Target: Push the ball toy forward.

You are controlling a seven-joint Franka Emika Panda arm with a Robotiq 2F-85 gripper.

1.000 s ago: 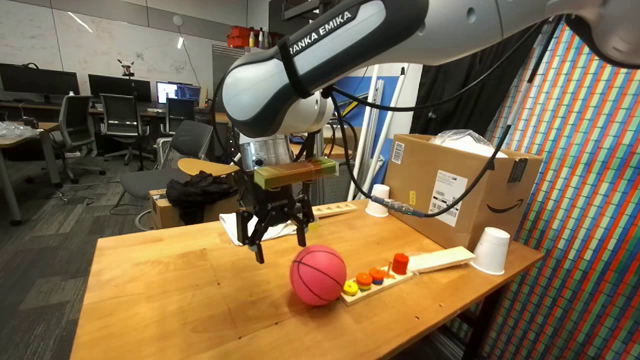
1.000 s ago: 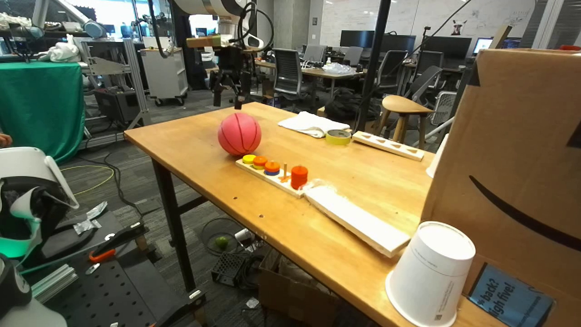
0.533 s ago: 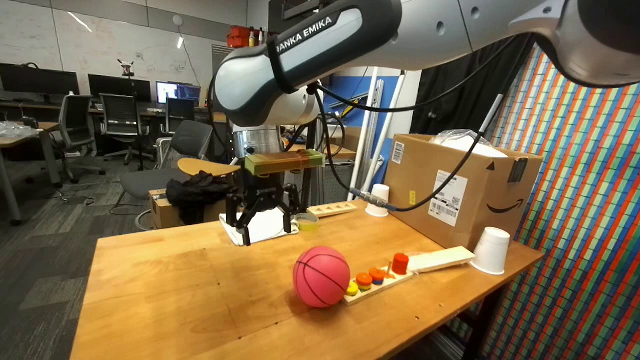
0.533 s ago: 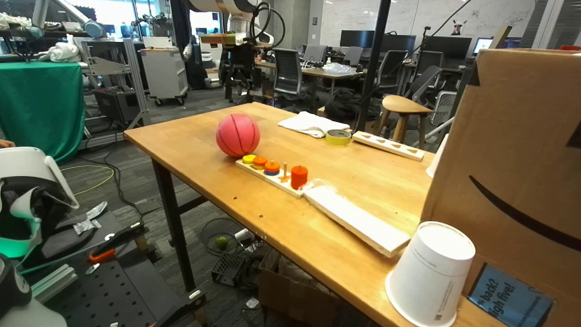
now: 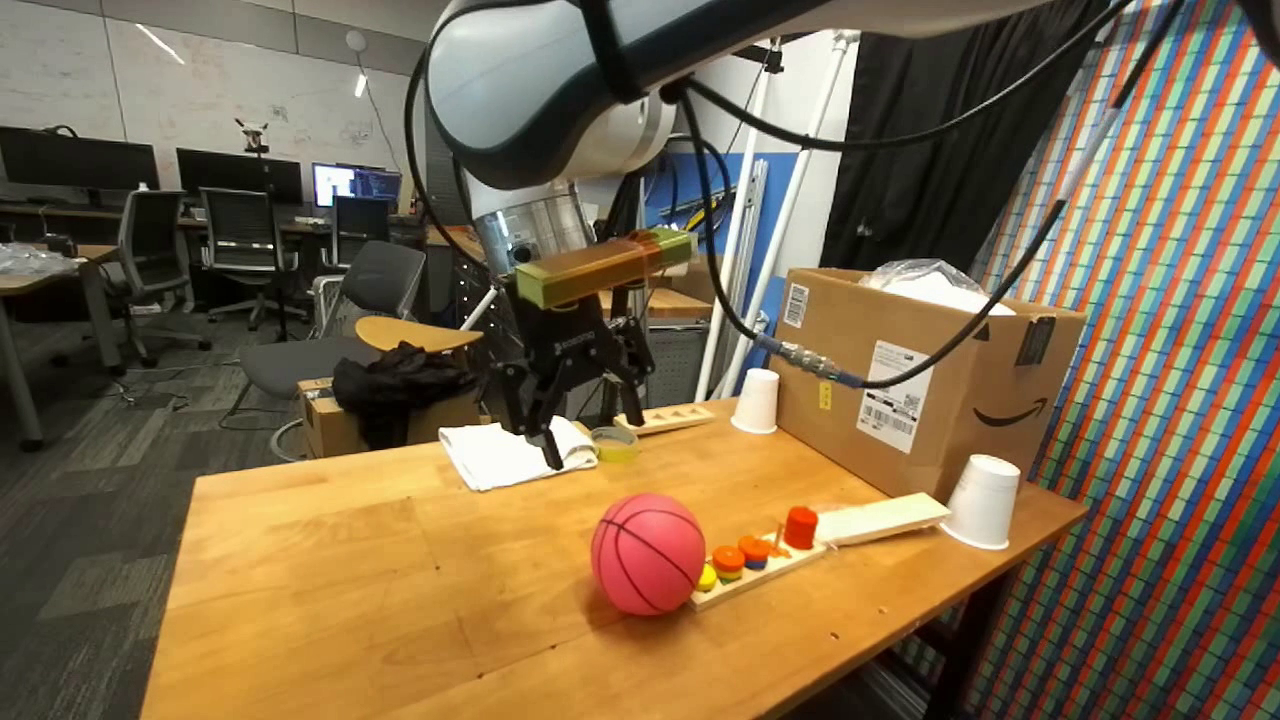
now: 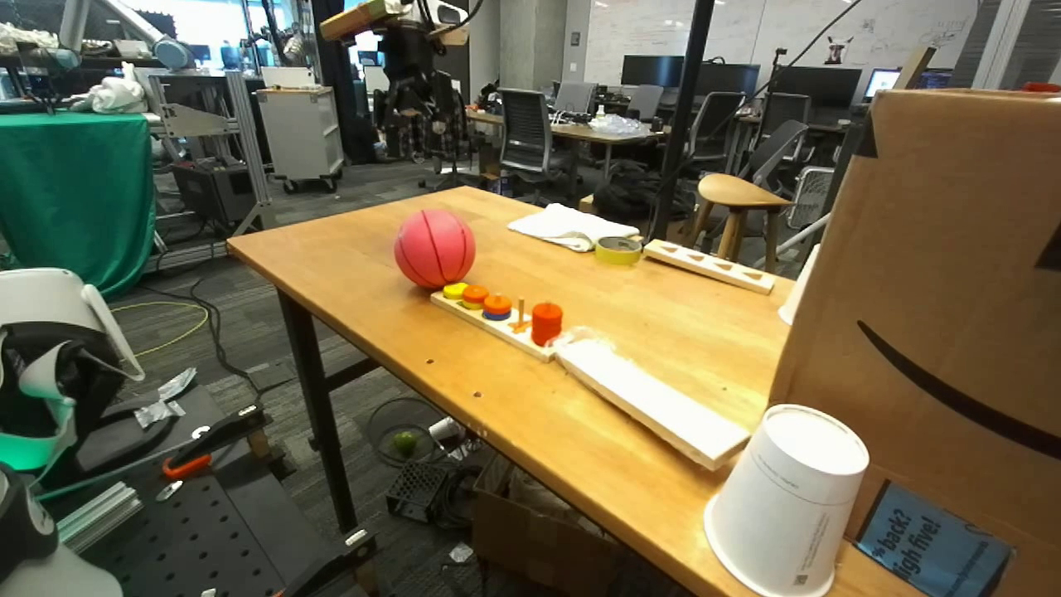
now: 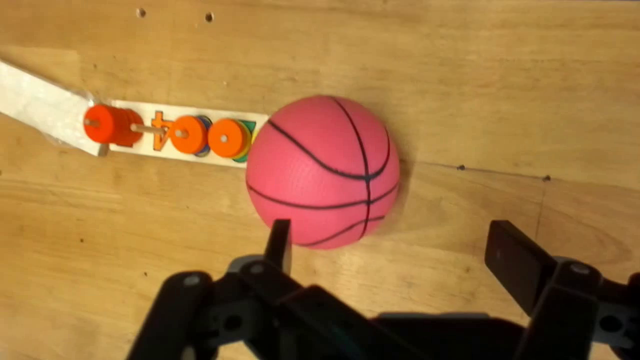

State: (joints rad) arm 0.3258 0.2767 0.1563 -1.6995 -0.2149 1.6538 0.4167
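Note:
The ball toy is a pink ball with black basketball lines (image 5: 648,554). It rests on the wooden table against or just beside the near end of the ring-stacking board, and shows in both exterior views (image 6: 435,247). In the wrist view the ball (image 7: 322,170) covers that end of the board. My gripper (image 5: 594,437) is open and empty, tilted in the air above and behind the ball, apart from it. In the wrist view the gripper (image 7: 390,240) has its jaws wide apart, with one finger (image 7: 278,245) overlapping the ball's lower edge in the picture.
The ring-stacking board (image 5: 755,570) holds orange, yellow and red rings. A pale wooden block (image 5: 885,518) lies beyond it. A white cup (image 5: 983,502), a cardboard box (image 5: 900,370), a white cloth (image 5: 510,455), tape (image 5: 615,444) and a slotted wooden strip (image 5: 668,418) are on the table.
My gripper has moved up and has tilted. The ball has shifted slightly towards the ring-stacking board. The jaws stay open.

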